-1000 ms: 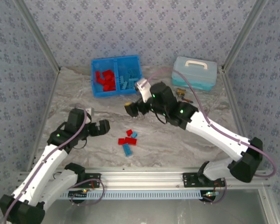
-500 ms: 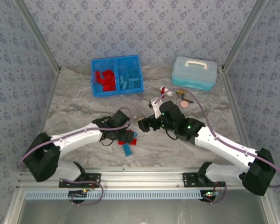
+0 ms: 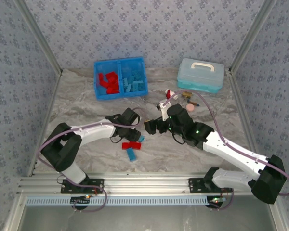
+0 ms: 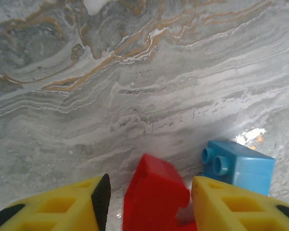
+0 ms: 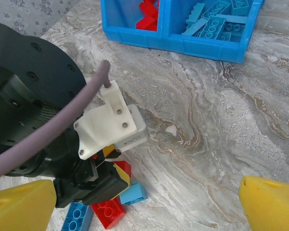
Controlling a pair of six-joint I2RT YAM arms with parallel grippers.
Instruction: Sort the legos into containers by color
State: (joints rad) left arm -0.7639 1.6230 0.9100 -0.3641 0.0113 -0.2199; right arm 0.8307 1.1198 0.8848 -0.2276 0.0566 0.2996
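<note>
The frame's bottom edge cuts off the red lego (image 4: 154, 192) that sits between the fingers of my left pincer (image 4: 148, 186). The fingers stand apart around it: one yellow pad looks to be against the brick, and a sliver of desk (image 4: 135, 72) shows beside the other. A smooth, studded light blue lego (image 4: 241, 166) lies just beside it. My left arm stretches low across the marbled surface, and my right pincer (image 5: 147, 190) hovers near, spread wide. The glossy blue bin (image 3: 120, 61) holds red legos in its left compartment and light blue ones in its right.
</note>
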